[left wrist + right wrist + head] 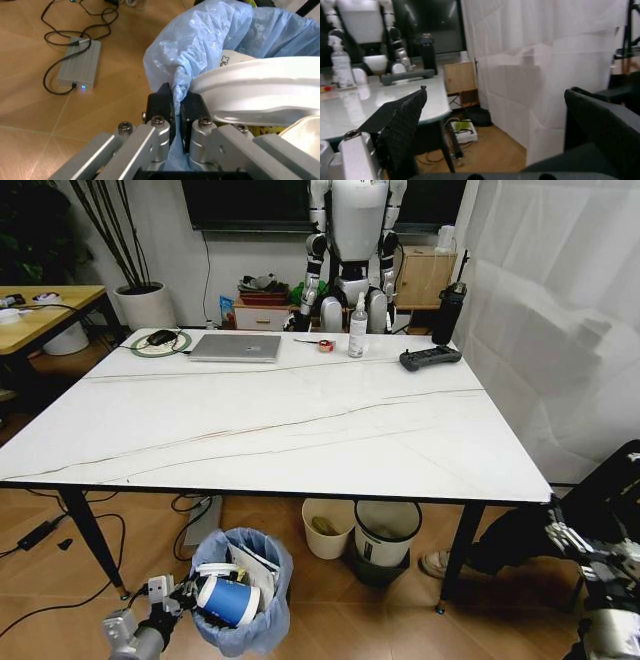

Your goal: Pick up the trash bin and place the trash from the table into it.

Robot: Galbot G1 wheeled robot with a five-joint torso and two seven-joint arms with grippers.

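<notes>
The trash bin (pixel 241 588) sits on the floor under the desk's (pixel 300 430) near edge, already stuffed. My left jaws (pixel 176 108) are clamped only on its blue bag (pixel 200 41), so lifting might tear the liner. My right jaws (pixel 490 123) hang apart, off to the side.

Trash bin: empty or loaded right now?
Loaded. The trash bin stands on the floor with a blue-white paper cup and pale litter in its bag; the left gripper pinches the liner's rim.
</notes>
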